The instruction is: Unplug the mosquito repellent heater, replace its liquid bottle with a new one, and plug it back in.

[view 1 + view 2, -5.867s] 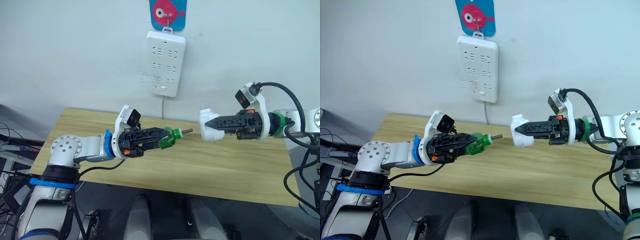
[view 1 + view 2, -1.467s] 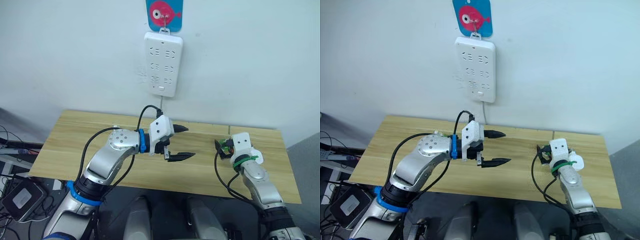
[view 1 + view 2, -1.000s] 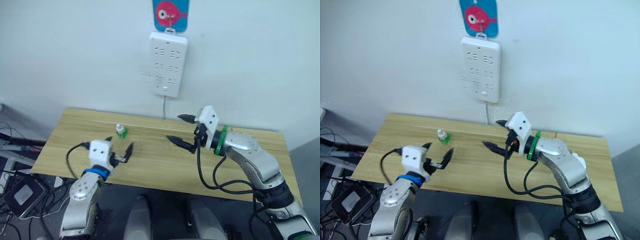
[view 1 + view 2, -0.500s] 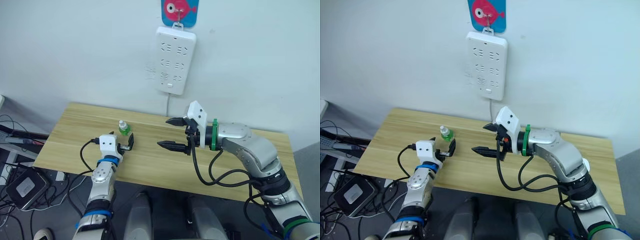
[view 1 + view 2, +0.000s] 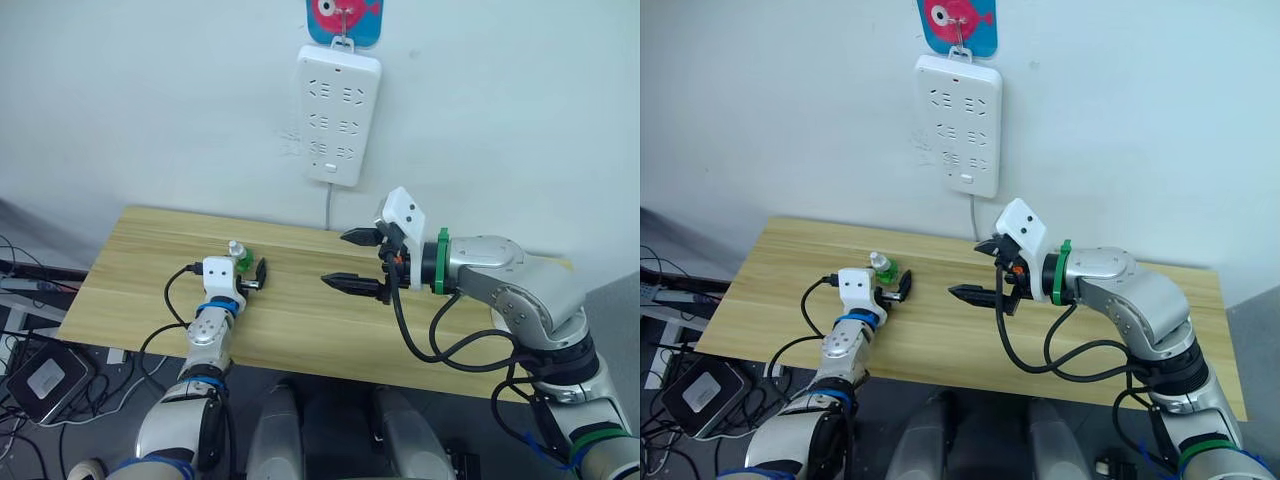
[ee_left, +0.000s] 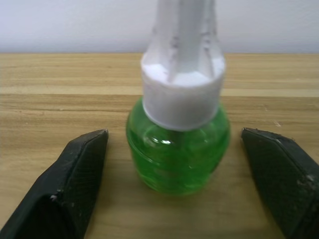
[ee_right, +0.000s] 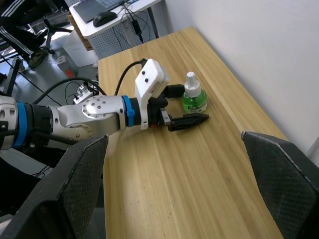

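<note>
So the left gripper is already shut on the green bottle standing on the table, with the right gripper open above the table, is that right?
Not quite. The left gripper is open: in the left wrist view its fingers stand apart on either side of the green bottle, not touching it. The rest holds: the bottle stands upright on the table, and the right gripper is open above the table.

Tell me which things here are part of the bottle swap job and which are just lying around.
Job:
green bottle, upright on the table, between the open left gripper's fingers
power strip on the wall
right gripper, open, above the table

Lying about:
fish hook plate above the strip
cables on the floor beside the table
</note>
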`<move>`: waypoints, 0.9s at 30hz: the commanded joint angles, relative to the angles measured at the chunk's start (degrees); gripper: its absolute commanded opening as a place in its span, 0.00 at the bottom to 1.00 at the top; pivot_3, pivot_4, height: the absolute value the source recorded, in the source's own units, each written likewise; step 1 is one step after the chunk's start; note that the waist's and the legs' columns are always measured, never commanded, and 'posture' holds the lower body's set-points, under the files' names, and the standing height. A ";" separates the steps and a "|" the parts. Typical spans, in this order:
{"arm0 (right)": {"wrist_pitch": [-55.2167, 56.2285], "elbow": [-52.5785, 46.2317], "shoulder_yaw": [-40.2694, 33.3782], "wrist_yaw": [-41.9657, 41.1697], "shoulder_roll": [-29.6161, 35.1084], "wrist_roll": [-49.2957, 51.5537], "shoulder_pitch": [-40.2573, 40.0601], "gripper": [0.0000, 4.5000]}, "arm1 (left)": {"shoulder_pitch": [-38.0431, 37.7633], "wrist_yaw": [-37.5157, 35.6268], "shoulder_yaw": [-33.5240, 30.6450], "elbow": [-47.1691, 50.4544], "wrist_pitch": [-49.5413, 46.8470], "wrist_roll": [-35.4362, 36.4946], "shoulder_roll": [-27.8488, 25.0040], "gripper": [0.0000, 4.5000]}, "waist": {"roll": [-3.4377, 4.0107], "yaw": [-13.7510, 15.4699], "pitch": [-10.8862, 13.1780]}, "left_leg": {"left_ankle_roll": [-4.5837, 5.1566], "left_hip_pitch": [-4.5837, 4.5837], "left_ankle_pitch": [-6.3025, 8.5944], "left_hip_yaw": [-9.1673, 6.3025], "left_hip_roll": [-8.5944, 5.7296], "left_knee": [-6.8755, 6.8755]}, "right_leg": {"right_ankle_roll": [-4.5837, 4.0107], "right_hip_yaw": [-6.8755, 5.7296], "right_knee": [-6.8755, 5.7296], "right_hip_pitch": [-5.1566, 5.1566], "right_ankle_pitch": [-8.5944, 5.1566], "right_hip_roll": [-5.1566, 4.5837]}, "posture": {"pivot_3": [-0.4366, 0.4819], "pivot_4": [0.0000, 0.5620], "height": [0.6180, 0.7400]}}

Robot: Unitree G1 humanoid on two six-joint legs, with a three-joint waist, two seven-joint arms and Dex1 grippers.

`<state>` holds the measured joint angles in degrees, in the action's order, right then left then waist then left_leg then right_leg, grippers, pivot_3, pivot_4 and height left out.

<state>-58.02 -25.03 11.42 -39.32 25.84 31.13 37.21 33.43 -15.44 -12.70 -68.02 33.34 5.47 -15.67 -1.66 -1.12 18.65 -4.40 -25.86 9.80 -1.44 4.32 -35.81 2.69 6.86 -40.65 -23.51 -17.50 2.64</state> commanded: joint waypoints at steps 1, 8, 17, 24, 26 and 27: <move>0.16 -1.83 -1.68 0.69 -0.55 1.41 1.02 1.00 | 0.03 -0.87 -0.87 -0.61 2.14 0.63 -0.60 0.79 | 0.00 -0.12 0.00 | -0.01 0.00 0.01 0.00 0.01 0.00 | 0.00 0.00 0.01 0.00 0.00 0.00 | 0.50 0.65 1.00; 4.14 -1.48 -1.69 0.49 1.19 -0.53 -3.40 1.00 | -1.32 -6.50 0.66 5.79 1.96 0.46 -1.83 0.49 | -0.01 -0.21 0.01 | -0.02 -0.02 0.01 0.00 0.02 0.09 | 0.00 -0.02 0.13 -0.01 0.00 0.00 | 0.52 0.63 1.00; 13.92 -0.23 -0.77 -2.63 2.22 -2.23 -11.72 1.00 | -14.63 -36.40 15.10 52.93 -28.34 9.67 -8.68 0.49 | -0.01 -0.24 0.01 | -0.16 -0.02 0.01 0.01 0.10 0.32 | -0.03 -0.03 0.36 0.01 0.02 0.01 | 0.54 0.55 1.00; 19.79 3.65 1.00 -3.03 -3.27 -3.55 -11.39 1.00 | -10.36 -51.55 22.01 67.35 -43.46 14.85 -17.14 0.49 | -0.02 -0.59 -0.02 | -0.23 0.01 -0.04 -0.04 0.16 0.38 | -0.06 -0.04 0.42 0.00 0.01 0.11 | 0.51 0.49 1.00; 20.93 4.54 1.63 -2.66 -4.63 -4.12 -11.06 1.00 | -8.67 -53.67 22.16 66.27 -43.23 14.76 -17.56 0.49 | -0.02 -0.61 -0.03 | -0.23 -0.05 -0.04 -0.01 0.16 0.39 | -0.05 -0.04 0.63 0.01 0.02 0.10 | 0.50 0.49 1.00; 21.40 4.94 1.71 -2.36 -5.29 -4.39 -10.99 1.00 | -7.75 -54.55 22.17 65.59 -43.28 14.71 -17.67 0.49 | -0.02 -0.61 -0.03 | -0.23 -0.06 -0.04 0.03 0.15 0.39 | -0.05 -0.02 0.67 0.01 0.02 0.08 | 0.50 0.48 1.00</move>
<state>-38.36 -19.41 12.91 -42.00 21.16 27.24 25.53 24.96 -68.28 9.25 -2.88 -10.02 19.28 -32.97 -1.68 -1.73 18.63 -4.63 -25.94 9.76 -1.41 4.46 -35.41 2.64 6.84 -39.97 -23.51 -17.48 2.70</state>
